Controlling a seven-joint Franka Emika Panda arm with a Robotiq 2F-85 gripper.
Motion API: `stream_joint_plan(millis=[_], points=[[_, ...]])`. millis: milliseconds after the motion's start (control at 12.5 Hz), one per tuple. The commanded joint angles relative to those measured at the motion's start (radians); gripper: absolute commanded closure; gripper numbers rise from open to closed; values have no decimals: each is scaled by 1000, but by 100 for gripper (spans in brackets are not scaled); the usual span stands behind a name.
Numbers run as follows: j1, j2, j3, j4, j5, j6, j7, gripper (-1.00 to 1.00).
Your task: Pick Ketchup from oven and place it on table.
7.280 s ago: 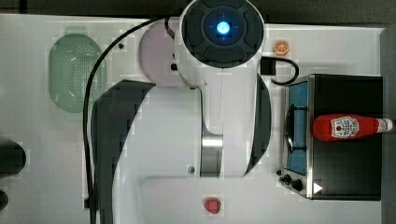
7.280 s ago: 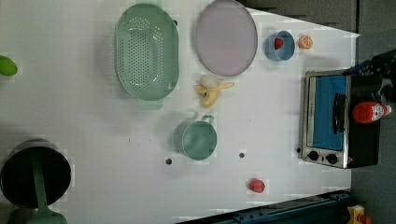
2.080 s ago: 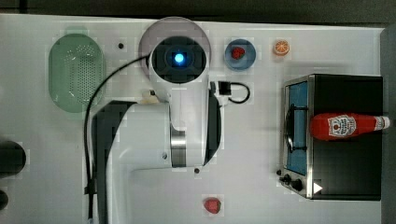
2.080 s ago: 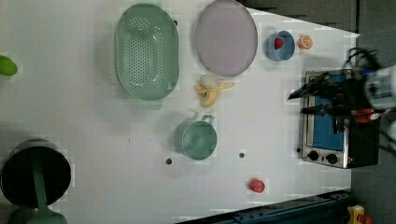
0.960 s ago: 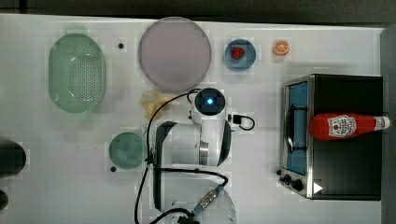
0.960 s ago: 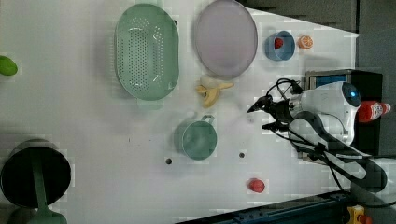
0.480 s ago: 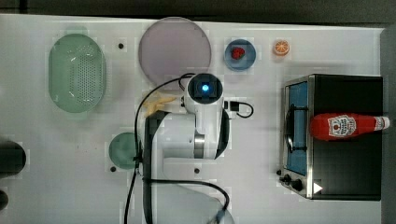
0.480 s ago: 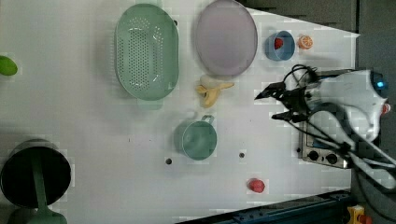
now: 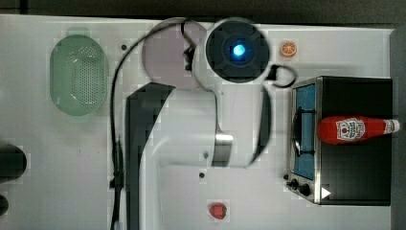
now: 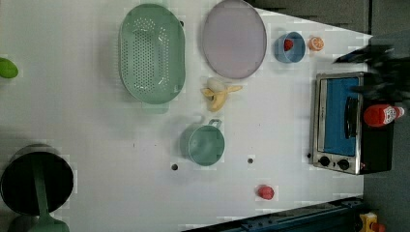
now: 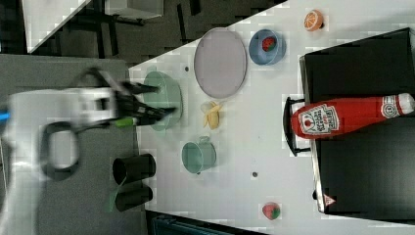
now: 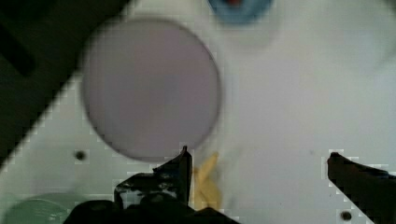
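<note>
The Ketchup [image 9: 356, 129] lies on its side on the black top of the oven [image 9: 356, 182], cap toward the top view's right; it is also seen as Ketchup [image 10: 382, 115] and Ketchup [image 11: 342, 117]. The oven [image 10: 338, 123] stands with its blue glass door closed on the white table [image 9: 72, 158]. My gripper [image 12: 258, 154] is open, its dark fingers [image 12: 180, 170] wide apart with nothing between them, high above the banana and the purple plate. In the right view the gripper [image 11: 156, 100] is blurred; in the left view it is a dark blur [image 10: 382, 67] over the oven's far corner.
On the table are a green colander [image 10: 152, 53], a purple plate [image 10: 234, 38], a blue bowl [image 10: 290, 47] holding a strawberry, an orange slice [image 10: 316, 43], a banana [image 10: 217, 94], a teal mug [image 10: 207, 144], a loose strawberry [image 10: 265, 192] and a black pot [image 10: 36, 183].
The arm has moved down a little overall. The Ketchup and oven have not moved.
</note>
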Motion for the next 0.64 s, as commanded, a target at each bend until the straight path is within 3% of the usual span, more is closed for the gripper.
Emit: stream_joint_plan(millis=[80,640], points=[[12,-1,-18,90,4,-114,-2,-100],[7,-3,-38,278,4,-445,-2,-100]])
